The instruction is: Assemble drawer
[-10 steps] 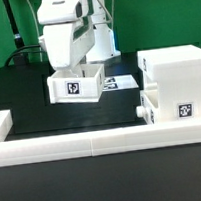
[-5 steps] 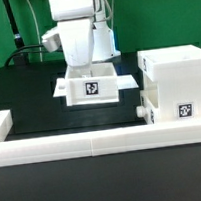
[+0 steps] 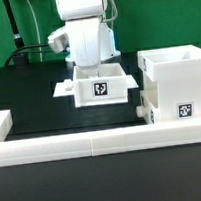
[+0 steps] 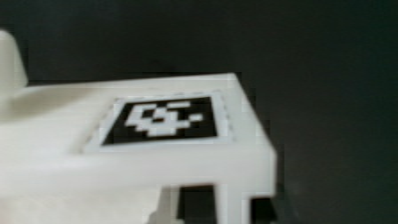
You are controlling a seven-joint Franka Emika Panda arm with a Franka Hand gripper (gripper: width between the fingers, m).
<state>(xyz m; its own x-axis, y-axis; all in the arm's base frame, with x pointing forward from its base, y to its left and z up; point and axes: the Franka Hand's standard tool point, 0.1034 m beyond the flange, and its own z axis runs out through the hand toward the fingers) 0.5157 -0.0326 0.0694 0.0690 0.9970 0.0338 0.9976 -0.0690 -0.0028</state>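
Observation:
My gripper (image 3: pixel 88 62) is shut on a small white tray (image 3: pixel 99 88) with a black-and-white tag on its front, and holds it just above the black table. The large boxy casing (image 3: pixel 176 75) stands at the exterior view's right, a short gap from the tray. A second small tray with a knob (image 3: pixel 143 112) sits low at the casing's front. In the wrist view a white tagged face (image 4: pixel 164 120) fills the lower left of the frame. My two dark fingers (image 4: pixel 196 205) pinch the held tray's wall, so the gripper (image 4: pixel 231 208) is closed on it.
The marker board (image 3: pixel 65 89) lies flat behind the held tray, partly hidden by it. A long low white rail (image 3: pixel 83 143) runs along the front, with a short rail running back at the exterior view's left. A green wall stands behind.
My gripper has carried the tray towards the exterior view's right, closer to the casing. The casing and the knobbed tray have not moved.

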